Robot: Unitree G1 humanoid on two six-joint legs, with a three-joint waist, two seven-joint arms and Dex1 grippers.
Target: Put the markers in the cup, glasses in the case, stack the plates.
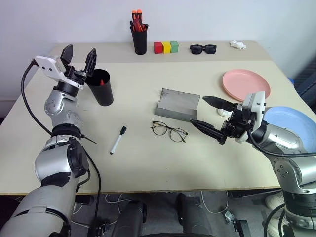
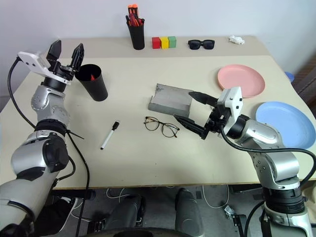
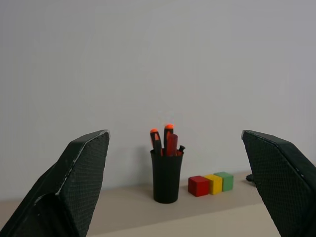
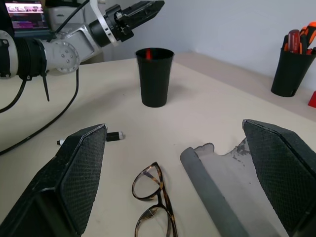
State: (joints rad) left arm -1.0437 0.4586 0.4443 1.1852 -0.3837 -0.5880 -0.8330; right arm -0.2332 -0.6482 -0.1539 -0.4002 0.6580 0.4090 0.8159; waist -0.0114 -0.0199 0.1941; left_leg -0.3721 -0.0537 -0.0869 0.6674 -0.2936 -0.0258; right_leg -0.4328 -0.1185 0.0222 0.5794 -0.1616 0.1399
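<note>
pink plate (image 1: pixel 246 84), blue plate (image 1: pixel 291 124), grey case (image 1: pixel 177 104)

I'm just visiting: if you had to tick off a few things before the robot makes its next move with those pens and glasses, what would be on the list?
1. Red marker inside the cup: ok.
2. Left gripper open above the cup, holding nothing: ok.
3. White marker in the cup: not ok, it lies on the table.
4. Case open to take the glasses: ok, lid up.
5. Right gripper open, beside the glasses: ok.
6. Plates stacked: not ok, pink plate and blue plate lie apart.
</note>
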